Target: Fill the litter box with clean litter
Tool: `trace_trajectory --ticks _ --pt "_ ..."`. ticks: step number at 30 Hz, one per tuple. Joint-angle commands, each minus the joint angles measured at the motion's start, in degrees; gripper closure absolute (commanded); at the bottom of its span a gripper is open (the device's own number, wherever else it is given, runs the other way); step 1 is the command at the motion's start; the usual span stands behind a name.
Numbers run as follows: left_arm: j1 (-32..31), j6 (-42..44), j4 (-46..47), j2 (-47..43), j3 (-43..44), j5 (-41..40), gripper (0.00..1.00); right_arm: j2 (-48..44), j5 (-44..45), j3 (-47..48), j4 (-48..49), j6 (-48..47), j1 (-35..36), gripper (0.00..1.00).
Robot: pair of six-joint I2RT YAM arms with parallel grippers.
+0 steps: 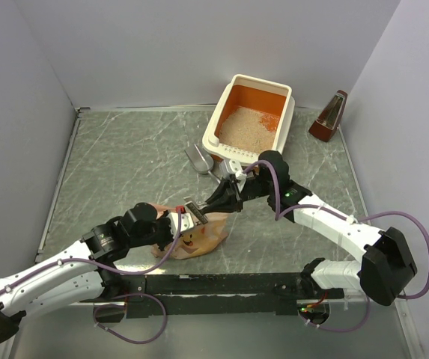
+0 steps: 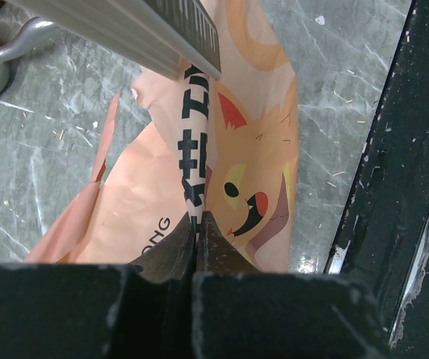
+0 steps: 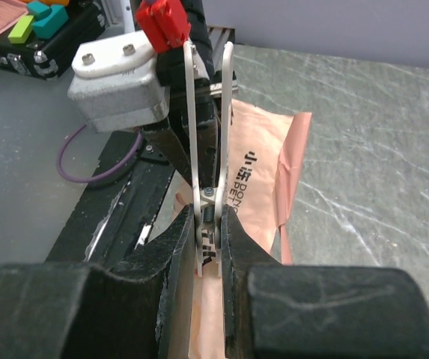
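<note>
The litter box (image 1: 214, 133), cream outside and orange inside, stands at the back right with pale clean litter (image 1: 248, 127) spread over its floor. A peach-pink cat-print bag (image 1: 199, 238) lies near the front centre. My left gripper (image 1: 188, 219) is shut on a folded edge of the bag (image 2: 251, 172), its jaws (image 2: 197, 224) pressed together on the film. My right gripper (image 1: 225, 200) is shut on a silver spring clip (image 3: 208, 134) that sits on the bag (image 3: 255, 164), squeezing the clip's handles between its fingers (image 3: 208, 217). The clip's long bar (image 2: 147, 34) crosses the bag's top.
A grey metal scoop (image 1: 199, 157) lies on the table just left of the litter box's near corner. A brown wedge-shaped object (image 1: 329, 118) stands at the back right by the wall. A black rail (image 1: 221, 284) runs along the near edge in front of the bag.
</note>
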Motion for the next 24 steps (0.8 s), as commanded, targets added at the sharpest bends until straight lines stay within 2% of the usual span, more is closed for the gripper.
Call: trace_trajectory --ticks 1,6,7,11,21,24 --pt "0.0 -0.5 5.2 -1.4 0.6 0.5 0.96 -0.7 -1.6 0.0 -4.1 -5.0 0.6 1.00" --pt "0.0 -0.8 5.3 -1.3 0.9 -0.2 0.96 -0.5 2.0 1.1 -12.6 -11.3 1.3 1.00" --pt "-0.1 -0.9 5.2 -1.2 1.1 -0.3 0.96 -0.2 4.0 2.4 -17.7 -12.6 1.5 1.00" --pt "-0.1 -1.1 5.1 -1.0 1.3 -1.1 0.95 1.0 8.8 5.9 -27.9 -19.3 2.3 1.00" --pt "-0.1 -1.5 4.9 -1.8 1.4 -2.1 0.94 2.2 20.7 16.6 -48.5 -28.0 5.2 1.00" --pt "0.0 -1.6 4.5 -1.9 1.7 -2.7 0.94 3.3 23.0 19.0 -51.2 -29.2 6.5 1.00"
